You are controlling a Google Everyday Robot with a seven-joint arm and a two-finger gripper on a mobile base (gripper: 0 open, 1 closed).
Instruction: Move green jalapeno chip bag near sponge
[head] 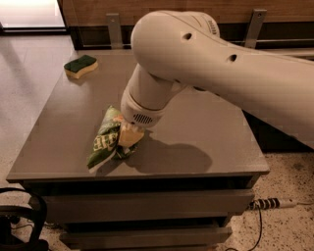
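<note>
The pincer (128,137) was down on the counter (206,127), well apart from the sponge (80,65), and seemed closed on the bag (104,139). To do it well, I think it should lift the bag clear, then carry it slowly toward the sponge without knocking it.

Warm, fairly dim indoor light falls from above. The pale arm (206,54) carries a soft sheen along its top and throws a dark shadow on the table (216,137) just right of the gripper (128,137), which sits low at the front left, against the green jalapeno chip bag (104,142). A bright patch (29,12) glares in the top left corner.
</note>
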